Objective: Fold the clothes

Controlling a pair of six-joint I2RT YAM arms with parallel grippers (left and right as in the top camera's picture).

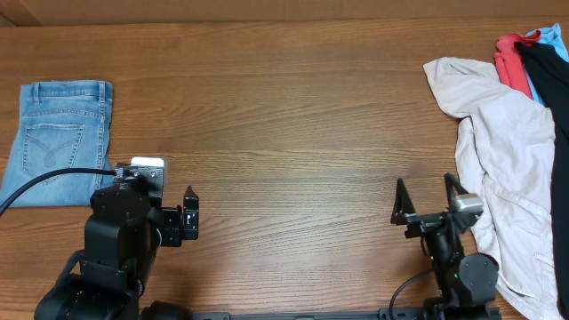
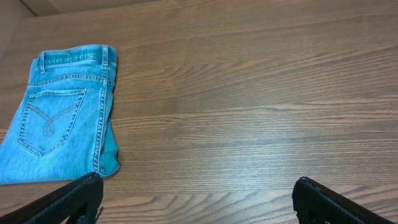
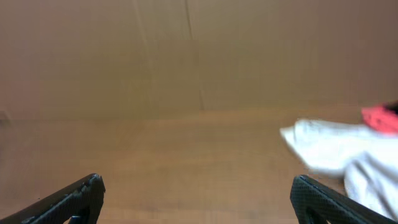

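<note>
Overhead, the light blue jeans (image 1: 60,138) lie at the far left of the wooden table (image 1: 284,107). They are folded into a compact, flat rectangle, with one stitched back pocket facing up and the waistband toward the far edge. A black cable (image 1: 40,184) from the left arm crosses over their near part. The left arm sits just beside them, toward the near edge. In the left wrist view, the left gripper (image 2: 196,193) has its two dark fingers spread wide at the bottom corners of the frame, with only bare wood between them. It holds nothing, and the jeans are off to its upper left, apart from both fingers. On the other side of the table, the right gripper (image 1: 425,200) hangs over open wood with its fingers parted as well. The right wrist view is blurred but shows the same wide gap with nothing in it. Just to the right of that gripper, a large beige garment (image 1: 507,133) sprawls in a rumpled heap down the right edge of the table. At the far right corner, a red garment (image 1: 511,58) and a black garment (image 1: 547,71) are bunched against the beige garment's upper part, with a bit of light blue cloth (image 1: 542,37) showing next to them. All of these lie well apart from the jeans, and the middle of the table separates the two groups.
</note>
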